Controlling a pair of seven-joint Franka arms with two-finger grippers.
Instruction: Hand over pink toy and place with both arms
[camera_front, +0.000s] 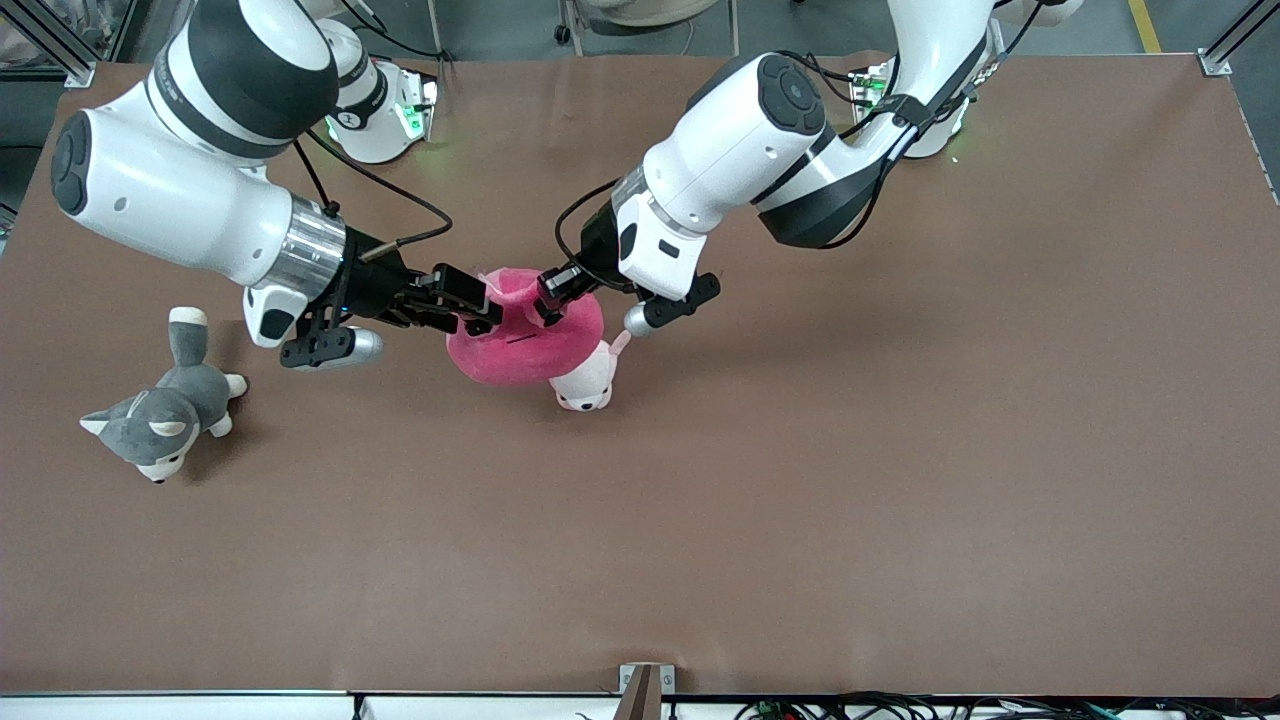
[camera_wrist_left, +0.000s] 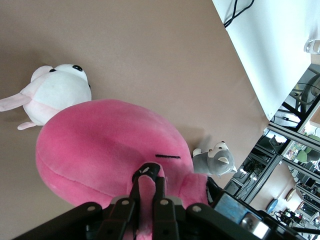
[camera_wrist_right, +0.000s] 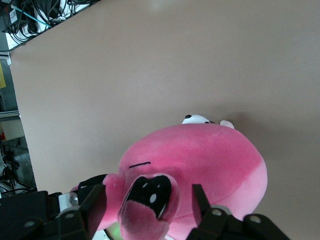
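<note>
The hot-pink plush toy (camera_front: 520, 350) hangs over the middle of the table. My left gripper (camera_front: 553, 292) is shut on a fold at its top; in the left wrist view (camera_wrist_left: 149, 175) both fingers pinch the pink fabric (camera_wrist_left: 100, 145). My right gripper (camera_front: 478, 305) is at the toy's side toward the right arm's end. In the right wrist view (camera_wrist_right: 147, 200) its fingers (camera_wrist_right: 92, 202) stand wide apart around the same top part of the toy (camera_wrist_right: 210, 160), with the toy's black, white-spotted patch between them.
A small pale pink-and-white plush (camera_front: 588, 383) lies on the brown table (camera_front: 800, 500) right beside the pink toy, partly under it. A grey-and-white plush dog (camera_front: 160, 420) lies toward the right arm's end.
</note>
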